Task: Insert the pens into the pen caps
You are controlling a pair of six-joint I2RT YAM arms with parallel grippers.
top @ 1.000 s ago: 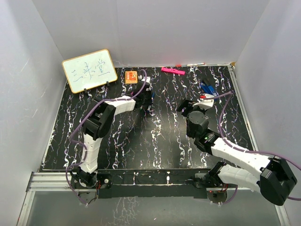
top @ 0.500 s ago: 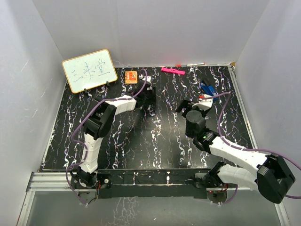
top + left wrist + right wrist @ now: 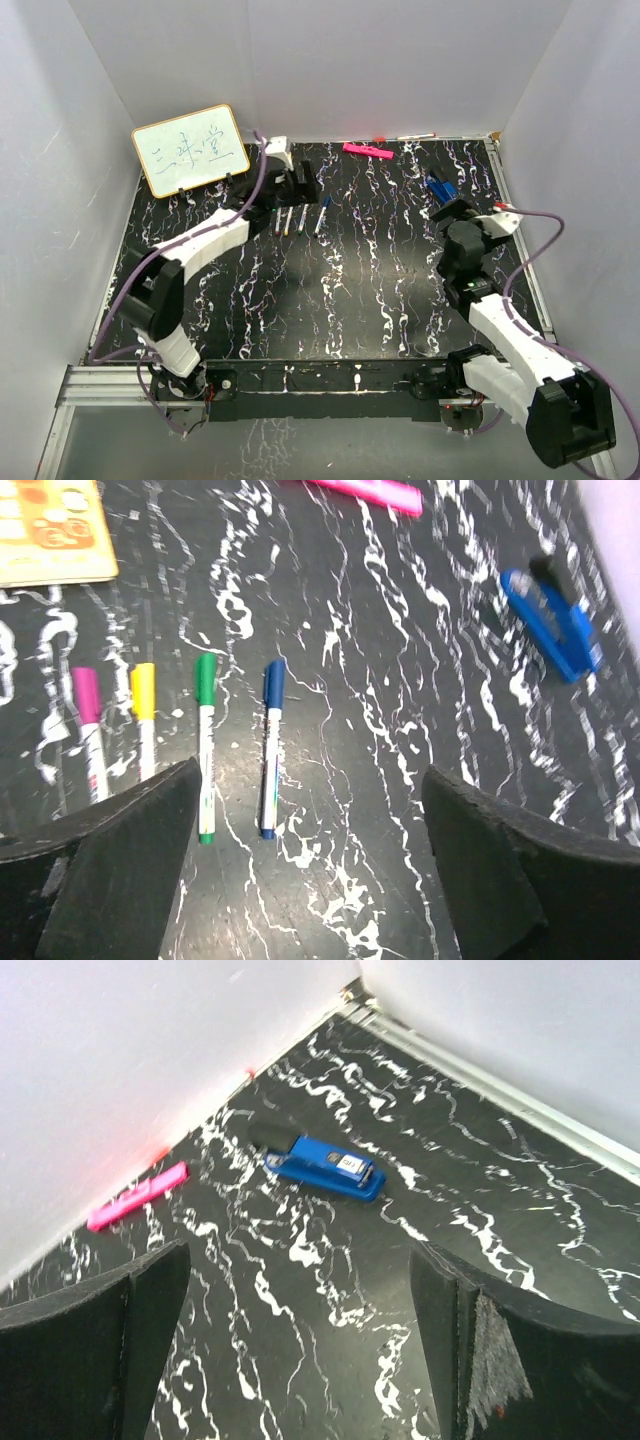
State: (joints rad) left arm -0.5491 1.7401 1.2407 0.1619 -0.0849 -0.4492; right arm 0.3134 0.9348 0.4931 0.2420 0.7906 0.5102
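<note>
Four white pens lie side by side on the black marbled table, each with a coloured cap seated on its far end: purple [image 3: 85,693], yellow [image 3: 143,690], green [image 3: 205,679] and blue [image 3: 274,683]. From above they show as a row [image 3: 298,220] just in front of my left gripper [image 3: 297,190]. My left gripper [image 3: 310,880] hangs open over bare table near them, holding nothing. My right gripper [image 3: 450,212] [image 3: 300,1360] is also open and empty, short of a blue stapler-like clip [image 3: 325,1165]. A thin white stick with a red end [image 3: 412,135] lies along the back wall.
A pink bar marker [image 3: 367,151] [image 3: 372,493] lies at the back. An orange card [image 3: 50,530] sits behind the left end of the row of pens. The small whiteboard [image 3: 190,150] stands at the back left. The blue clip [image 3: 438,187] is at the back right, near the table's right rail [image 3: 515,230].
My left gripper opened and pulled back toward the rear wall, uncovering the row of capped pens. My right arm swung away to the right and its jaws opened wider.
</note>
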